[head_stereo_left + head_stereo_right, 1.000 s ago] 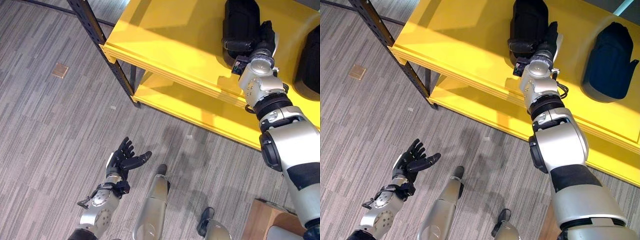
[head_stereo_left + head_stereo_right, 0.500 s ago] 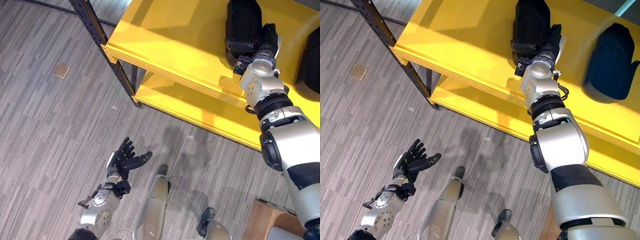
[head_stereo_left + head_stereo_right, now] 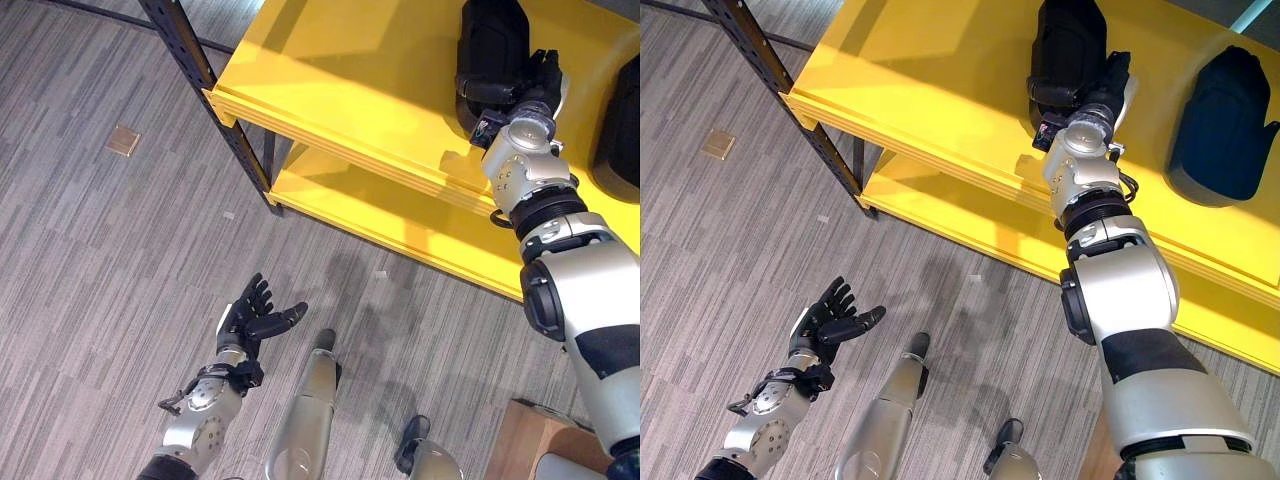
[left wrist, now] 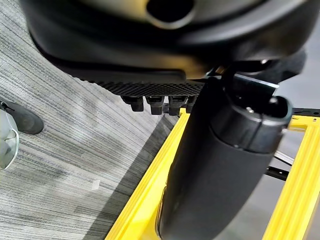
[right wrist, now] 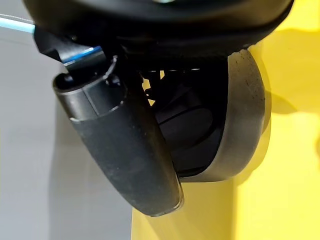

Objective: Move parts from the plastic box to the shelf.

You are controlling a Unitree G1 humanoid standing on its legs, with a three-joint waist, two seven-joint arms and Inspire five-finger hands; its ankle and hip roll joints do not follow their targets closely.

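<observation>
Already the right hand (image 3: 1098, 88) was up on the yellow shelf (image 3: 940, 80), fingers open against a black part (image 3: 1065, 50) resting near its back edge. Another part (image 3: 1222, 120) sat toward the right end. Left hand (image 3: 830, 322) hung empty w/ fingers spread, over the floor. Release left.

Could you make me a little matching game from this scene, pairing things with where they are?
Things:
1. left hand
2. right hand
3. second dark part
4. small tan square

Places:
A. flat on the grey floor
B. open, palm inward, above the floor
C. against a dark part on the yellow shelf
D. alone on the shelf

Pairs: 1-B, 2-C, 3-D, 4-A
</observation>
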